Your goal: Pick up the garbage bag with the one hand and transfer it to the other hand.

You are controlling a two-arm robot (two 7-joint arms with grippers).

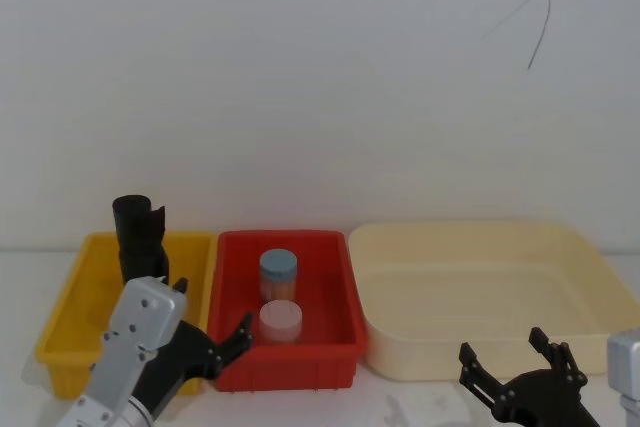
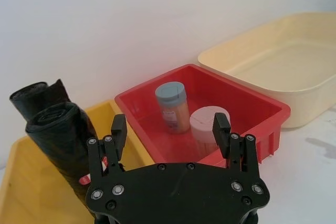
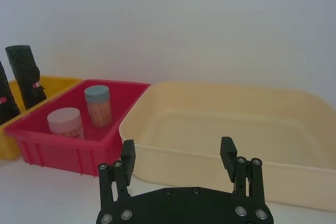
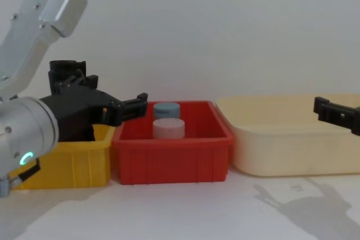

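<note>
Left pincer point(image 2: 170, 123) spread and empty, just short of the garbage bag point(image 2: 60, 135).
Right pincer point(image 1: 512, 353), also released, hangs low before the cream tub point(image 1: 470, 297). The bag stands leaning in the yellow bin point(image 2: 18, 182): judged light, tightly wound yet slick, best pinched across its middle by the label band. The left wrist view separates it from a ragged-topped roll point(image 2: 31, 95) behind; the head view gives that ragged top above the arm.
</note>
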